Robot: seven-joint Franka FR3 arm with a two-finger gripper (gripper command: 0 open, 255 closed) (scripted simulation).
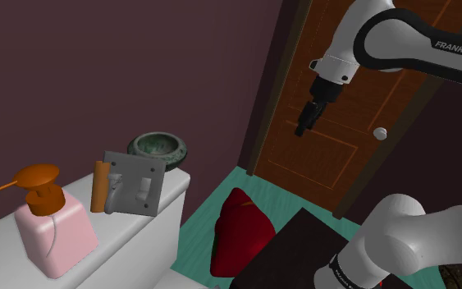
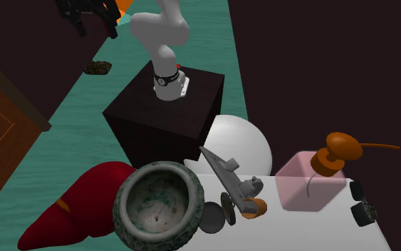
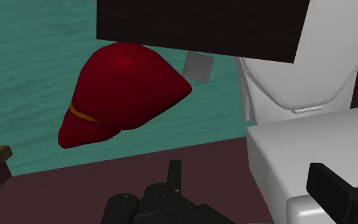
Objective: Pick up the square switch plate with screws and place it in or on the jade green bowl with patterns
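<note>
Shoulder view: white toilet-tank top carries grey square switch plate and green patterned bowl; teal floor, brown panelled door; black gripper wide, empty.

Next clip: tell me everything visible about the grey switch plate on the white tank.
The switch plate is a plain grey square with raised switches on its face and small dark screws near its corners. It stands on edge, tilted rather than upright, on the white tank lid, beside the green patterned bowl. An orange-brown piece sits against one side; whether it is attached is unclear. Nothing grips the plate.
</note>
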